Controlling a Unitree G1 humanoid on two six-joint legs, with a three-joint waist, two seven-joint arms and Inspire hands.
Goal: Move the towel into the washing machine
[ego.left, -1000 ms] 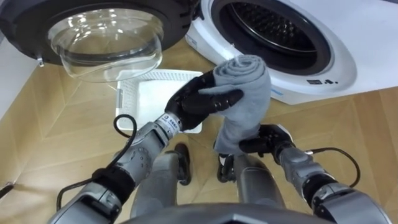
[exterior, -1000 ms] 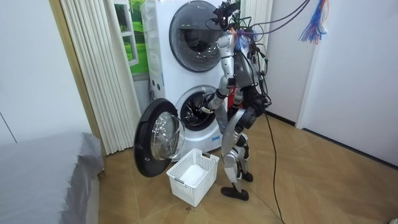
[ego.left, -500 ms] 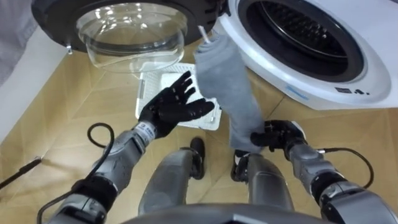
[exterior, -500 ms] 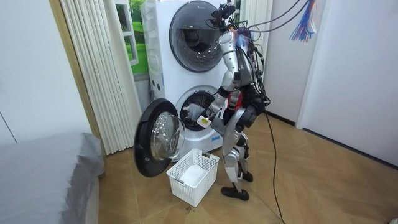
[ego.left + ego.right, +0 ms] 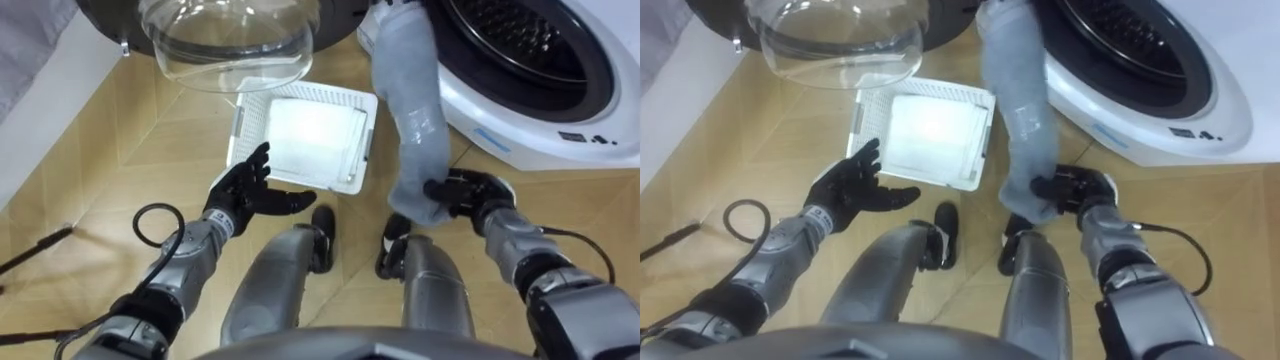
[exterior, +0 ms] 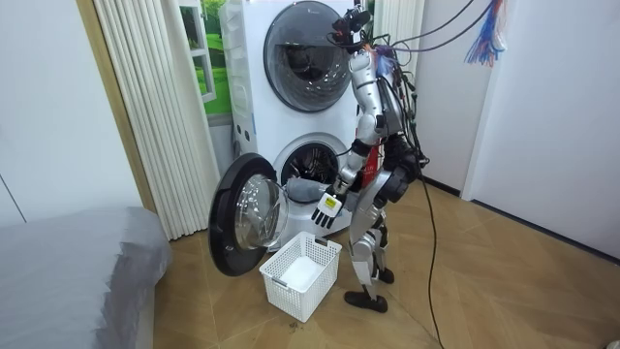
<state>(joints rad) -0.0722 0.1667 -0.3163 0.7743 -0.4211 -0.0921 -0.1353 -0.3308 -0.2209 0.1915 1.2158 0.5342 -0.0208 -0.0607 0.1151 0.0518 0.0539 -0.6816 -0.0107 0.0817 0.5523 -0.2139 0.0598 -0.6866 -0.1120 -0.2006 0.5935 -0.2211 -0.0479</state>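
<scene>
A long grey towel point(image 5: 410, 100) stretches from my right hand up to the rim of the lower washing machine's point(image 5: 530, 125) round opening, where its top end rests. My right hand point(image 5: 455, 192) is shut on the towel's bottom end, low in front of the machine. My left hand point(image 5: 243, 192) is open and holds nothing, off to the left over the floor, apart from the towel. In the room view I stand facing the lower machine point(image 6: 254, 145), with the towel point(image 6: 302, 186) draped at its mouth and my left hand point(image 6: 326, 209) lowered.
A white laundry basket point(image 5: 250, 115) holding white cloth stands on the wooden floor between the machine and my feet. The machine's door point(image 5: 230, 40) with its glass bowl hangs open on the left. A second machine is stacked above; curtains and a grey bed point(image 6: 68, 271) lie to the room view's left.
My left hand has let go of the towel, opened and dropped to the lower left. The towel has unrolled, its top end now at the machine's opening. My right hand keeps its grip.
</scene>
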